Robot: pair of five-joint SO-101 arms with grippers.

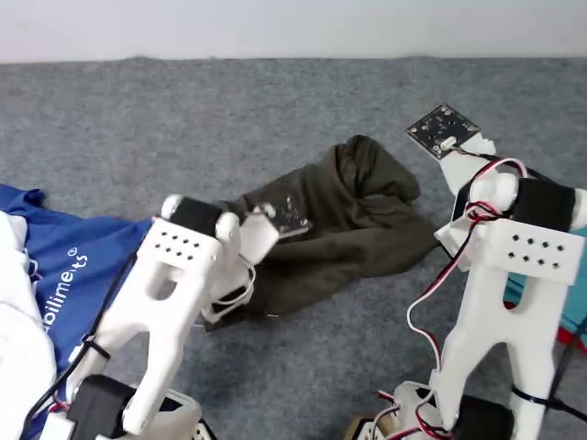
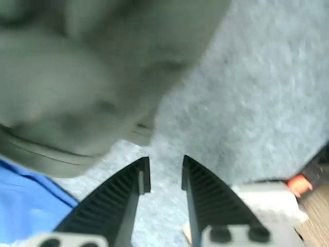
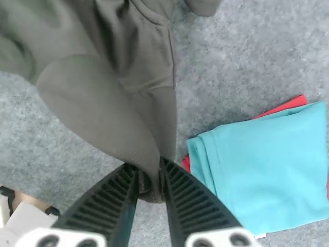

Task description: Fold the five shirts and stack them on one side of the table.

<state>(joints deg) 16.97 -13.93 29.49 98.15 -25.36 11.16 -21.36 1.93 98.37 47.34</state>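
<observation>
Left arm (image 1: 156, 302) and right arm (image 1: 514, 302) stand nearest, both leaning in over the olive shirt (image 1: 339, 220). Right gripper (image 3: 149, 172) is pinched on an edge of that shirt, cloth visible between the jaws. Left gripper (image 2: 164, 170) is slightly parted and empty, bare grey table (image 2: 267, 92) showing in the gap, with olive cloth just beyond its tips. The olive shirt sits mid-table, bunched, not flat. Its long axis runs diagonally from near the left arm up toward the far right, with a raised hump at the far end. I can't tell the collar end. The teal shirt (image 3: 262, 170) lies folded on a red shirt (image 3: 288, 103) beside the right arm, so that looks like the stack. The blue shirt (image 1: 83, 275) and white shirt (image 1: 14, 302) lie loose at the left edge. Step, I'd say: the third shirt, being straightened for folding. Next move probably needs the left gripper to take an opposite edge so the two can pull it flat.
</observation>
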